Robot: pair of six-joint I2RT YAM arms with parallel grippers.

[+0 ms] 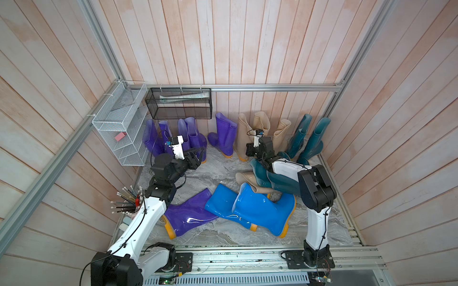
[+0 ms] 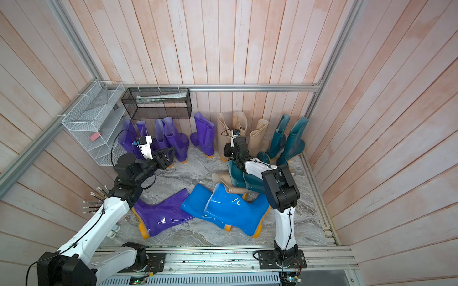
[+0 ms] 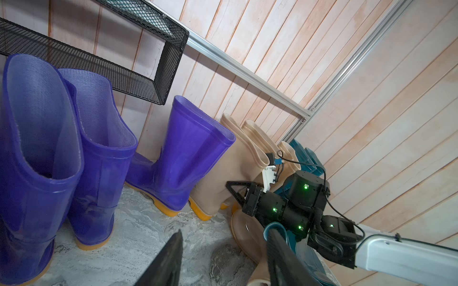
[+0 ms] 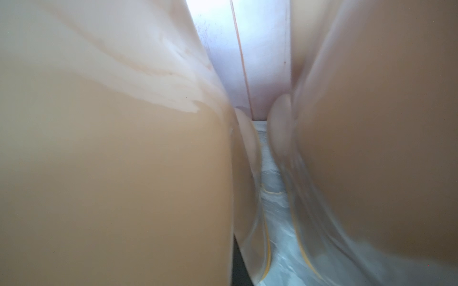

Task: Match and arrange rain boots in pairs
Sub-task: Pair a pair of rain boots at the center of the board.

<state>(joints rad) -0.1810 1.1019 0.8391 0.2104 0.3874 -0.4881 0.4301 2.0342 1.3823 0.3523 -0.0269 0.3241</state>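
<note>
Both top views sit high over the near edge, looking steeply down at the whole surface point(image 1: 218, 170) and far wall point(image 1: 223, 49). Left wrist cam looks rightward along the far boot row point(image 3: 193, 158), close up. Right wrist cam's wedged between two beige boots point(image 4: 111, 173), all blurry.

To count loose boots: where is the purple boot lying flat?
In both top views the purple boot lies on the floor in front, beside the left arm, its open end touching a blue boot.
</note>
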